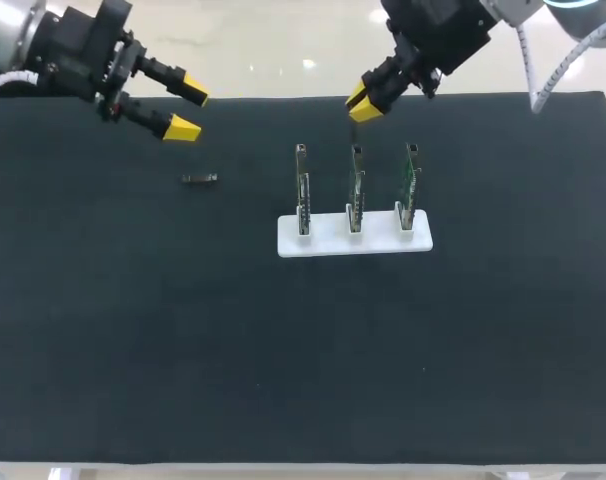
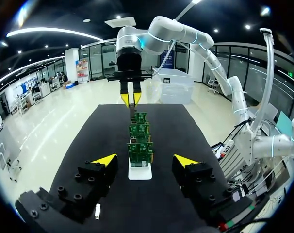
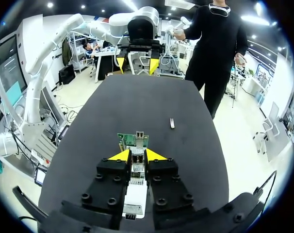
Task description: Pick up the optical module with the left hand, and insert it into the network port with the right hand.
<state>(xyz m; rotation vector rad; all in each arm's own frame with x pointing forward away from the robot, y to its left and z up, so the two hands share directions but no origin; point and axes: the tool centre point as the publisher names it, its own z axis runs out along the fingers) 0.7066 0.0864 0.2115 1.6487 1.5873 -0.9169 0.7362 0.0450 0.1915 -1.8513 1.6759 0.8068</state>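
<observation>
Three circuit boards (image 1: 355,190) stand upright in a white holder (image 1: 323,240). Optical module (image 1: 199,178) lies on the table (image 1: 283,350), well left of the holder. Left tool (image 1: 188,110) spread wide, empty. Right tool (image 1: 363,102) tips pinched together on a small item.

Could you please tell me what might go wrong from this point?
The optical module is small and lies flat on the black mat; the open left gripper might nudge rather than grasp it. The right gripper hangs close above the boards in the white holder and could knock one.
</observation>
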